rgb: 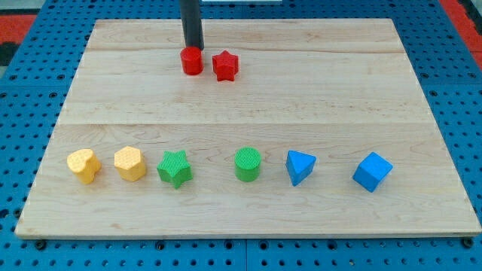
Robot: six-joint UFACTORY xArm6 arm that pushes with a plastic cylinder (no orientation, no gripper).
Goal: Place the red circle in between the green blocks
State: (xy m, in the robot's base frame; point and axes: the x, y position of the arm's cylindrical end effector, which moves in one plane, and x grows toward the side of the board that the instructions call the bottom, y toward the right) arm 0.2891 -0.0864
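The red circle point(192, 61) sits near the view's top, left of centre, with the red star point(224, 65) just to its right. My tip point(193, 47) stands right behind the red circle, touching its far edge. The green star point(175, 168) and the green circle point(247, 164) lie in the row near the view's bottom, with a gap between them.
The bottom row also holds a yellow heart point(83, 165), a yellow hexagon point(130, 163), a blue triangle point(300, 167) and a blue cube point(372, 172). The wooden board point(248, 105) lies on a blue pegboard.
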